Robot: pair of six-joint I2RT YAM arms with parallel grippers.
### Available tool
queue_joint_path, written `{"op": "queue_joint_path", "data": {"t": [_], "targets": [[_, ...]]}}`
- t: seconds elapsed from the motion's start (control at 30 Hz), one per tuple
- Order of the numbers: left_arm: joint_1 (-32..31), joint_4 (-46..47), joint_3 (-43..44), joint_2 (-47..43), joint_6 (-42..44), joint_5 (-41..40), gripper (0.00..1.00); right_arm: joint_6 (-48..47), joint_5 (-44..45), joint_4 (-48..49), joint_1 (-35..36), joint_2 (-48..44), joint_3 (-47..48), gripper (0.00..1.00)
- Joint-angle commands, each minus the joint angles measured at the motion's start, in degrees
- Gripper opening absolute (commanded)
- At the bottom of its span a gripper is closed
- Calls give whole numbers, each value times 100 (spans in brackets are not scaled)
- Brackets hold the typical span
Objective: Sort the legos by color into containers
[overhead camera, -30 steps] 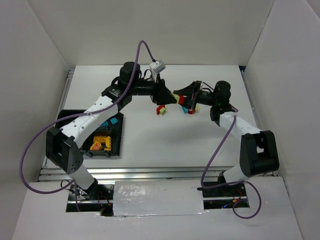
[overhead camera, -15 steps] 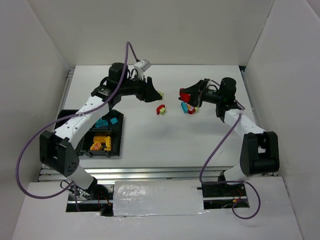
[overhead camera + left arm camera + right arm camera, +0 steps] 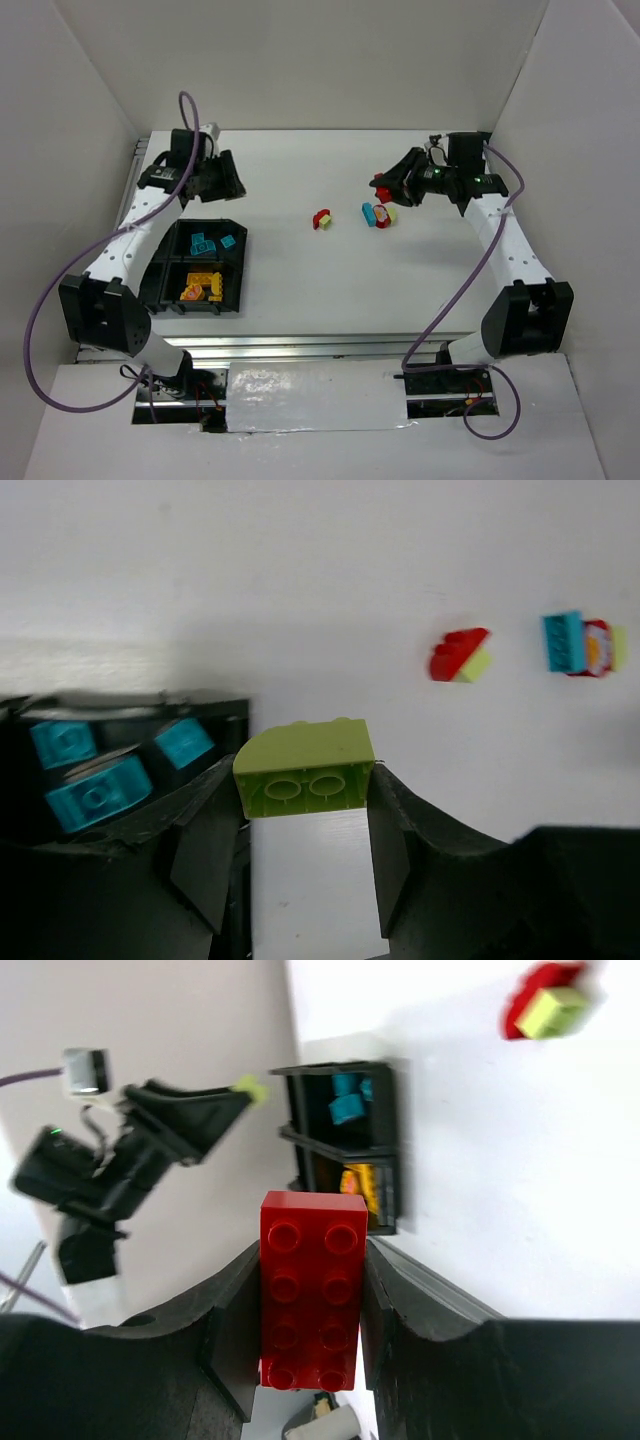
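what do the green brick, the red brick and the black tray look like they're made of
Green brick: likely moulded plastic, smooth and slightly matte; round hollow tubes show underneath. Red brick: likely glossy plastic, with soft highlights on its studs. Black tray: seems moulded plastic with a dull finish, though it is too blurred to be sure.

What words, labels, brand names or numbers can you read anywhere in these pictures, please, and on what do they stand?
No legible text, label, brand, number or sign in any view.
Studs of the red brick and underside of the lime green brick: no lettering can be made out.
Small red piece beside the cyan brick: a pale patch with orange marks, too blurred to read.
Black tray: no label visible.
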Motion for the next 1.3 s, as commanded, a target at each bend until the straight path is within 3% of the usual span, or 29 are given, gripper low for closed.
{"op": "queue_joint_path", "data": {"t": [0.0, 0.33, 0.63, 0.87, 1.27], "targets": [[245, -938, 115, -337, -448, -1023, 0, -655, 414, -622, -21, -166, -71, 0], [2107, -2234, 142, 93, -1257, -2009, 0, -1411, 1275, -1229, 49, -140, 386, 0], [2294, -2041, 440, 735, -1680, -2388, 0, -1842, 1477, -1615, 339, 45, 886, 0], [2548, -2110, 493, 919, -1653, -2678, 0, -2694, 1460, -2090, 1041, 247, 1318, 0], [2777, -2339, 889, 1482, -1706, -2713, 7, -2853, 1135, -1889, 1226, 238, 1354, 0]]}}
